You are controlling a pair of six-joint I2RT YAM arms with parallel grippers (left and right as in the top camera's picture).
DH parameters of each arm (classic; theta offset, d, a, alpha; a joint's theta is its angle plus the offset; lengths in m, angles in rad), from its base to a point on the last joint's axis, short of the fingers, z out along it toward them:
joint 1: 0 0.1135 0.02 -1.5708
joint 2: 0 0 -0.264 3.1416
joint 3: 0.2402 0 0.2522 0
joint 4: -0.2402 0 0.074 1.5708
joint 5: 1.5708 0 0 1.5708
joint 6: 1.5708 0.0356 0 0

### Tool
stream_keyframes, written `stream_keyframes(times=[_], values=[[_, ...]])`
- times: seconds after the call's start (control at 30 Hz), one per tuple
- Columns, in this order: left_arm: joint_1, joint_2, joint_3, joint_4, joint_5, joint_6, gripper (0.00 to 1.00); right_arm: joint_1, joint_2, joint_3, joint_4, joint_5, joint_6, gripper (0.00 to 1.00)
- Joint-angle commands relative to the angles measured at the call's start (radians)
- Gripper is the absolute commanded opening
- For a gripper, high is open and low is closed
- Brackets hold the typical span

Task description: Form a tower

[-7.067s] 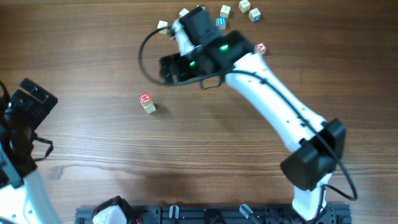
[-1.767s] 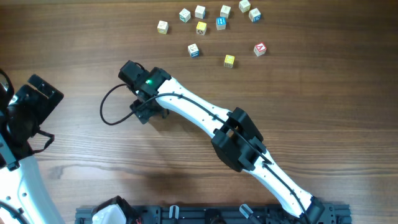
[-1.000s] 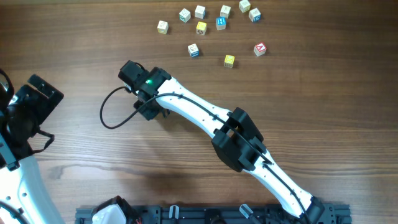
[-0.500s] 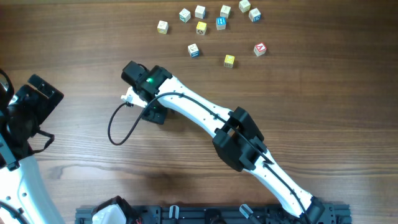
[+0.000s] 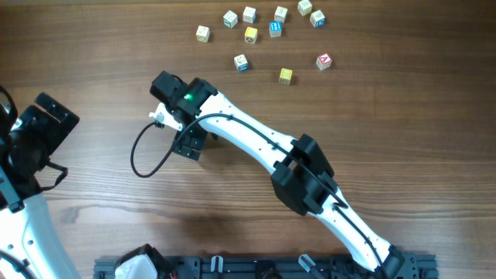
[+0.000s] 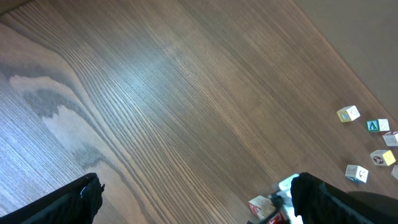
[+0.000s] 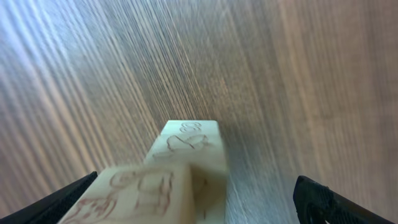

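The tower (image 7: 186, 163) fills the lower middle of the right wrist view: a pale cube with red drawn marks sits askew on another pale cube on the wooden table. My right gripper (image 7: 199, 194) is open, its fingertips (image 7: 79, 190) standing wide to either side of the stack without touching it. From overhead, the right gripper (image 5: 188, 142) covers the tower. In the left wrist view the tower (image 6: 261, 206) shows as red-and-pale cubes at the bottom edge. My left gripper (image 6: 196, 200) is open and empty, far left of it (image 5: 37, 132).
Several loose letter cubes (image 5: 249, 34) lie scattered at the table's far side, with a yellow cube (image 5: 285, 75) and a red-and-white "A" cube (image 5: 324, 61) nearest. The right arm (image 5: 256, 151) crosses the table diagonally. A black cable (image 5: 143, 159) loops left of the right gripper.
My right gripper's jaws have gone from shut to wide open, leaving the top cube resting on the stack. The wrist has shifted slightly. The left arm has not moved.
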Motion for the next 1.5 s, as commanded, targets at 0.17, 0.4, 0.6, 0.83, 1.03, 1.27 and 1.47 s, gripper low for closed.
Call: stream_keyframes(times=[0.17,0.4,0.6,0.83,1.03,1.27,1.47], values=[[0.007,-0.002,0.008,0.005,0.012,-0.005,1.0,-0.029,-0.07,-0.001,-0.005,-0.07,0.019,1.0],[0.007,-0.002,0.008,0.008,0.012,-0.006,1.0,-0.034,-0.118,-0.001,-0.008,-0.082,0.024,1.0],[0.007,-0.002,0.008,0.008,0.012,-0.006,1.0,-0.034,-0.118,-0.001,-0.019,-0.168,0.017,0.86],[0.007,-0.002,0.008,0.008,0.012,-0.006,1.0,-0.034,-0.118,-0.043,-0.009,-0.191,-0.018,0.84],[0.007,-0.002,0.008,0.008,0.012,-0.005,1.0,-0.031,-0.116,-0.049,0.009,-0.194,-0.018,0.68],[0.007,-0.002,0.008,0.008,0.012,-0.005,1.0,-0.031,-0.115,-0.049,0.012,-0.194,-0.018,0.56],[0.007,-0.002,0.008,0.008,0.012,-0.006,1.0,-0.031,-0.114,-0.049,0.016,-0.193,-0.023,0.46]])
